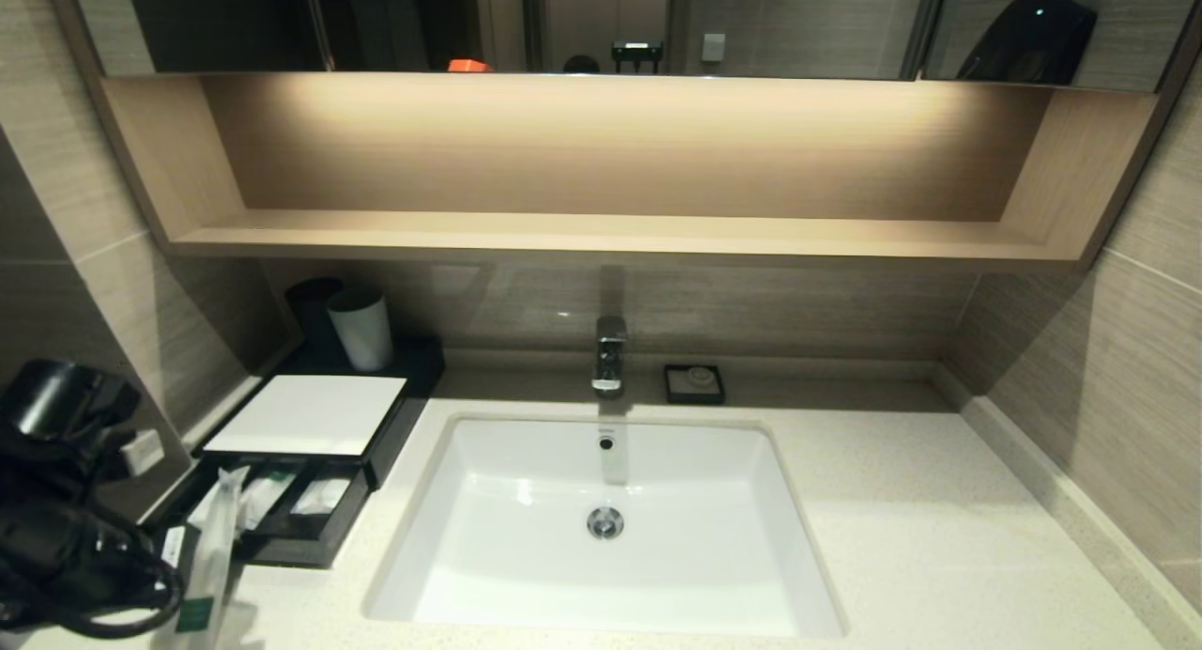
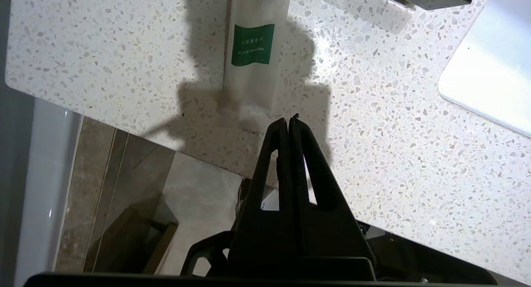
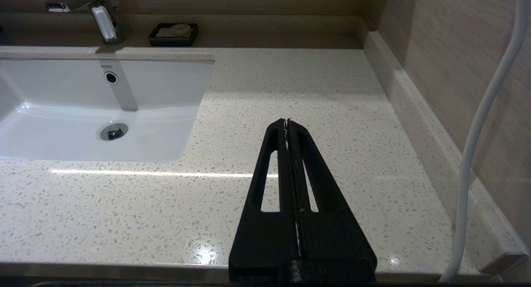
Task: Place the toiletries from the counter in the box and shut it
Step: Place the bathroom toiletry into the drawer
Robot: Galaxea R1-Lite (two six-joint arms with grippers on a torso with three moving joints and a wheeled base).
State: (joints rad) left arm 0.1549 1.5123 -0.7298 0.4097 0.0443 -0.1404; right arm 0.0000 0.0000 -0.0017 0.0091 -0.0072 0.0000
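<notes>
My left gripper shut and empty above the near end of a dental-kit packet, packet resting on the counter, long axis pointing away toward the open box, right gripper pressed together, parked.

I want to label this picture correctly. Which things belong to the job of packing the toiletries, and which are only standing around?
Belong to the job:
- packet with green label, near the shut left gripper
- packets already in the drawer
- black box, drawer pulled out
- counter

Only standing around:
- cup
- faucet
- soap dish
- basin
- right gripper, shut, idle
</notes>
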